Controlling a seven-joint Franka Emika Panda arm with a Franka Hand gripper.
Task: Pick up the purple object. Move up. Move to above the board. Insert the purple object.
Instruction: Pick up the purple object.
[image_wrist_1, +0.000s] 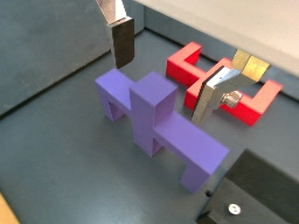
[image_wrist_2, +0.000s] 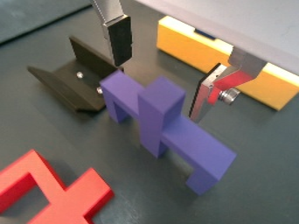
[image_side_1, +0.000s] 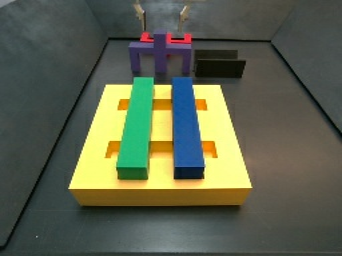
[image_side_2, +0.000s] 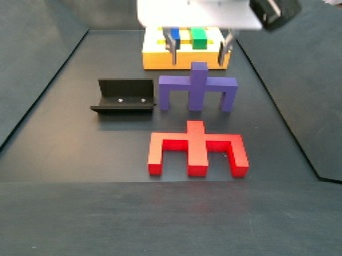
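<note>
The purple object (image_wrist_1: 149, 109) stands on the dark floor with its legs down and its central post up; it also shows in the wrist view (image_wrist_2: 158, 118) and both side views (image_side_1: 159, 55) (image_side_2: 198, 90). My gripper (image_wrist_1: 163, 70) is open just above it, with one finger (image_wrist_1: 121, 42) on each side of the post and apart from it. The gripper also shows in the wrist view (image_wrist_2: 163, 68) and both side views (image_side_1: 162, 15) (image_side_2: 198, 40). The yellow board (image_side_1: 96, 150) (image_side_2: 152, 56) bears a green bar (image_side_1: 138, 125) and a blue bar (image_side_1: 187, 125). It lies close beside the purple object (image_wrist_2: 193, 48).
A red notched piece (image_side_2: 198, 150) lies flat on the side of the purple object away from the board (image_wrist_1: 190, 66) (image_wrist_2: 47, 188). The fixture (image_side_2: 123, 97) stands beside the purple object (image_side_1: 218, 65) (image_wrist_2: 76, 77) (image_wrist_1: 263, 188). Dark walls ring the floor.
</note>
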